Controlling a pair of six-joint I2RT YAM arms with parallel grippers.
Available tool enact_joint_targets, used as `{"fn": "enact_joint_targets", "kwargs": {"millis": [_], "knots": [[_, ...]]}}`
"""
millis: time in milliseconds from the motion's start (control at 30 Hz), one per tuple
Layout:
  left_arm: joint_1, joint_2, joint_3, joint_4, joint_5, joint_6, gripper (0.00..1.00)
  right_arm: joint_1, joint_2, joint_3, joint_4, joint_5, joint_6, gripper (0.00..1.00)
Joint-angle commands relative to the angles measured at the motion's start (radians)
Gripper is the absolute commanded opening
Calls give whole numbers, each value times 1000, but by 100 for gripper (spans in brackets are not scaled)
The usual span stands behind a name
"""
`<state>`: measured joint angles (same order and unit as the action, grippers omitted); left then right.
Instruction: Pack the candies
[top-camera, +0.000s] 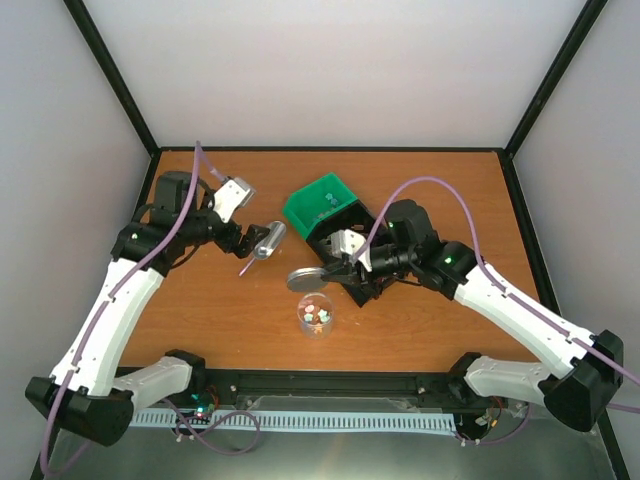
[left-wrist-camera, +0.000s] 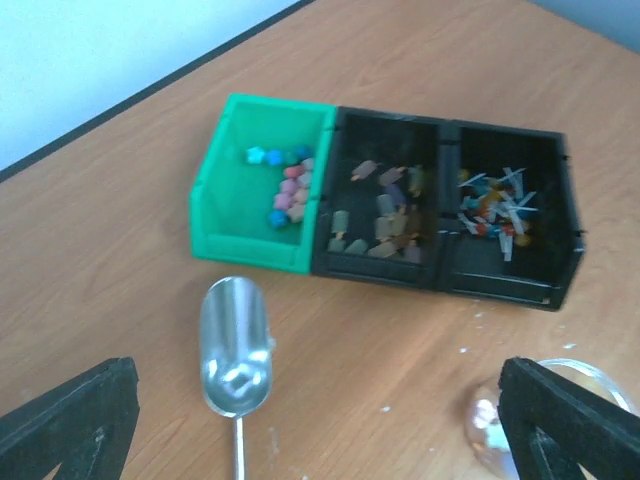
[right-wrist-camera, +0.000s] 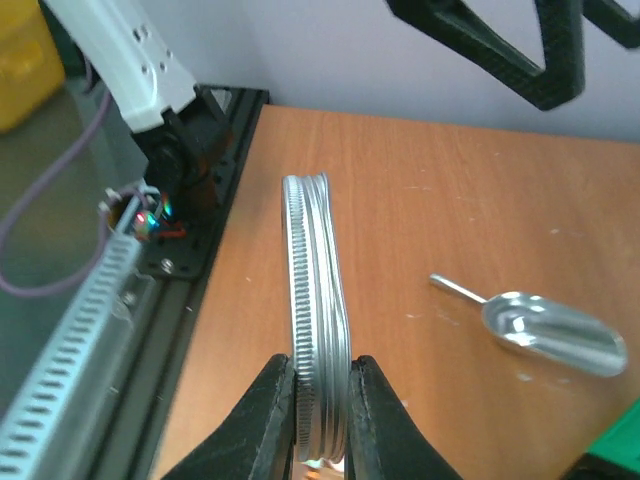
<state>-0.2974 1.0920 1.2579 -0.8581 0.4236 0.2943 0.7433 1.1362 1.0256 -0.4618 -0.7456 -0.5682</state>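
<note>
Small bright candies (left-wrist-camera: 288, 188) lie in the green bin (left-wrist-camera: 250, 248), and a few more candies (top-camera: 317, 317) sit in the clear jar (top-camera: 304, 324) at the table's front centre. My right gripper (right-wrist-camera: 322, 400) is shut on the edge of the jar's metal lid (right-wrist-camera: 318, 300), holding it upright just above and behind the jar. My left gripper (left-wrist-camera: 320, 420) is wide open over the table. The empty metal scoop (left-wrist-camera: 236, 345) lies flat on the table far below its fingers and touches neither. In the left wrist view the right finger hides part of the jar (left-wrist-camera: 485, 425).
Two black bins adjoin the green one: one (left-wrist-camera: 385, 255) with brown pieces, the other (left-wrist-camera: 500, 280) with thin coloured sticks. The right arm (top-camera: 500, 295) reaches in from the right above these bins. Black frame rails edge the wooden table (top-camera: 200, 320).
</note>
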Motion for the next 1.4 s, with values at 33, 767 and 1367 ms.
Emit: {"fn": "enact_joint_targets", "kwargs": {"millis": [33, 767, 1367], "knots": [[-2, -86, -62, 57, -218, -51, 100, -19, 35, -27, 60, -151, 369, 3], [-193, -249, -316, -154, 56, 267, 88, -30, 471, 174, -294, -379, 457, 3], [-527, -164, -436, 1, -255, 290, 81, -135, 507, 52, -145, -398, 606, 3]]}}
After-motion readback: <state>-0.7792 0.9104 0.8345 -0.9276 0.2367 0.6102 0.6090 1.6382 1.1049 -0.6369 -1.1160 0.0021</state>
